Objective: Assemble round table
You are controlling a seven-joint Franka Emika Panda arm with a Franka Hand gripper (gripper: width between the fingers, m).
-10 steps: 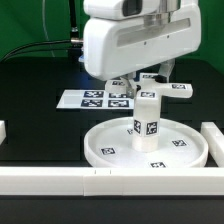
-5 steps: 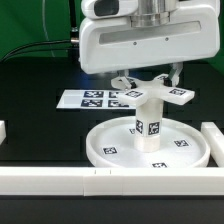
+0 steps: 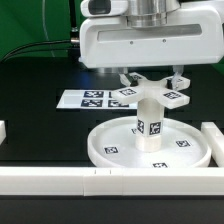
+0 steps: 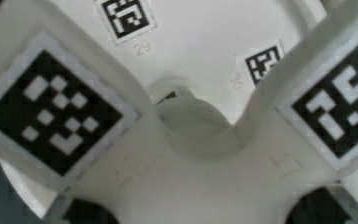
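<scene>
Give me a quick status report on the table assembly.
Gripper shut on cross piece. Cross piece atop cylinder, upright in round disc. Nothing in the way.

cylinder upright on disc | cross piece atop cylinder

Gripper grips cross piece atop upright cylinder, which stands centred in disc.

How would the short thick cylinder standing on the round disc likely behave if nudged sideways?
The cylinder looks like rigid plastic, so it probably would not bend. Standing upright in the disc, it might tip if merely resting there. On its side, its round wall would likely let it roll.
</scene>
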